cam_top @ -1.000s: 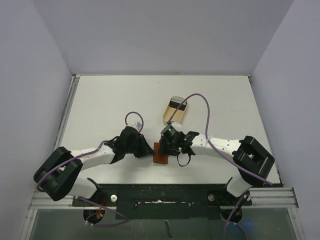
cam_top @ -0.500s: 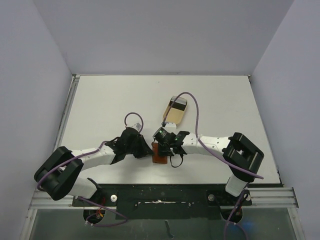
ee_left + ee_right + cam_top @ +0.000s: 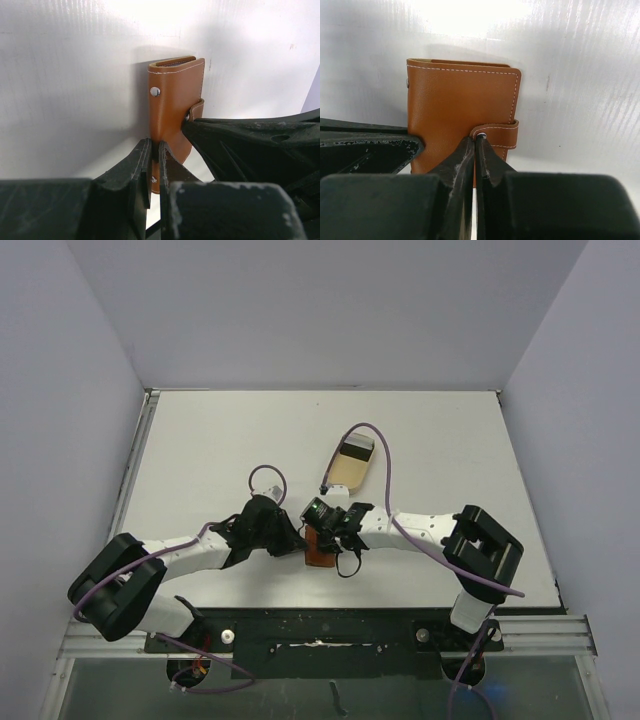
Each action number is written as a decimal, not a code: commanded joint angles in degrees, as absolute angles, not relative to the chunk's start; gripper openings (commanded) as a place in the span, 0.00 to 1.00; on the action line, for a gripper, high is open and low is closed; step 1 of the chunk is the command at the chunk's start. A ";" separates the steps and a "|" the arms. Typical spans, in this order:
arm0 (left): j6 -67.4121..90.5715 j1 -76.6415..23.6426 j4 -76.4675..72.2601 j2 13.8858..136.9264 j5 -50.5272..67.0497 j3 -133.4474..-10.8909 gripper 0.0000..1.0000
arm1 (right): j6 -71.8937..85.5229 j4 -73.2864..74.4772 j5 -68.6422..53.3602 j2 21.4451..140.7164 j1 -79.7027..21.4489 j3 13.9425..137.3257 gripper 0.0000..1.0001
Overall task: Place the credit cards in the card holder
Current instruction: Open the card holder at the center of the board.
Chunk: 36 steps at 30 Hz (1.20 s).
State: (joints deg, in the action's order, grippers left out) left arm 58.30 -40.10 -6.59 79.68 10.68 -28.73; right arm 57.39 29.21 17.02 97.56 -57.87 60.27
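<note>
While the left hand [image 3: 155,146] still pinches the card holder [image 3: 175,97], the right hand [image 3: 475,141] has slid closer. Its fingers [image 3: 456,162], apart before, now squeeze the strap [image 3: 501,133].

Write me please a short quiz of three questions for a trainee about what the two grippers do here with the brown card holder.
1. Which gripper clamps the card holder by its body, not by its strap?
2. True or false: the card holder lies opened flat, its slots showing.
3. The right gripper is shut on: A the strap's tab; B the tan tray; C a purple cable.
Key: 1 left gripper; 2 false; 3 A.
</note>
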 commanded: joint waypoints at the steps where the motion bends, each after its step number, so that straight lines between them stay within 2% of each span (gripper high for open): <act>1: 58.54 -40.43 -7.95 77.87 10.32 -29.00 0.00 | 55.57 33.39 23.20 96.22 -57.56 59.67 0.00; 28: 55.75 -40.13 -4.67 78.16 8.28 -29.70 0.00 | 54.80 29.53 24.56 83.90 -56.24 52.10 0.00; 32: 53.63 -38.79 0.42 75.67 6.62 -32.33 0.22 | 55.20 26.77 22.13 80.60 -56.21 51.63 0.00; 36: 51.00 -36.24 6.15 70.84 6.05 -34.98 0.40 | 55.63 24.56 18.37 77.55 -56.07 52.50 0.00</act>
